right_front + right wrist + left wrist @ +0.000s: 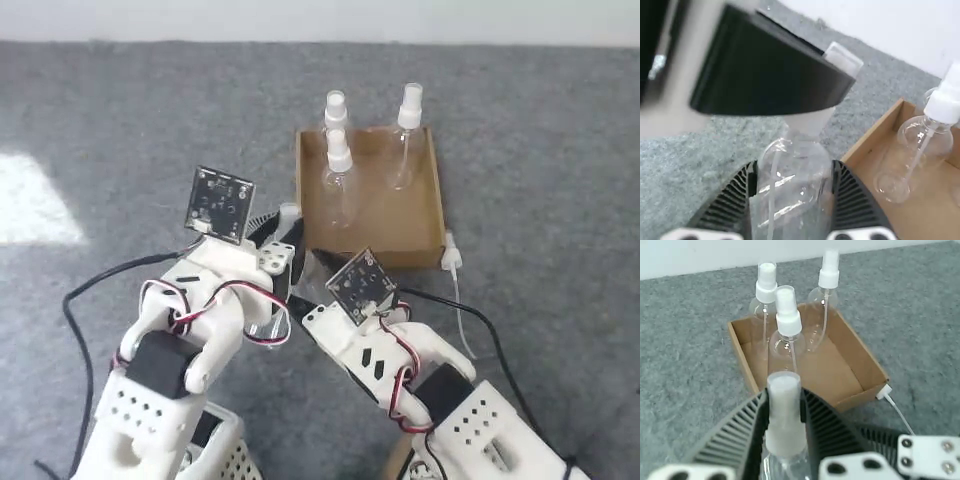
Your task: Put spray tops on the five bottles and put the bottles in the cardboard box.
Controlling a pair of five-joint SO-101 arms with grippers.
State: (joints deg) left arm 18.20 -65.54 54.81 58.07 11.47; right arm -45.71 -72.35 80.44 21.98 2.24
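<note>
Left gripper (784, 407) is closed on the spray top (783, 390) of a clear bottle (790, 175). Right gripper (790, 197) clamps the bottle body, just beside the cardboard box (437, 190). Three capped bottles (338, 185) stand inside. A loose spray top (452, 258) lies at the box's outer corner.

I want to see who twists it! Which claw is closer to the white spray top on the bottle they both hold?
Left. The left claw is shut right on the spray top; the right claw grips the bottle lower down, around its clear body.
</note>
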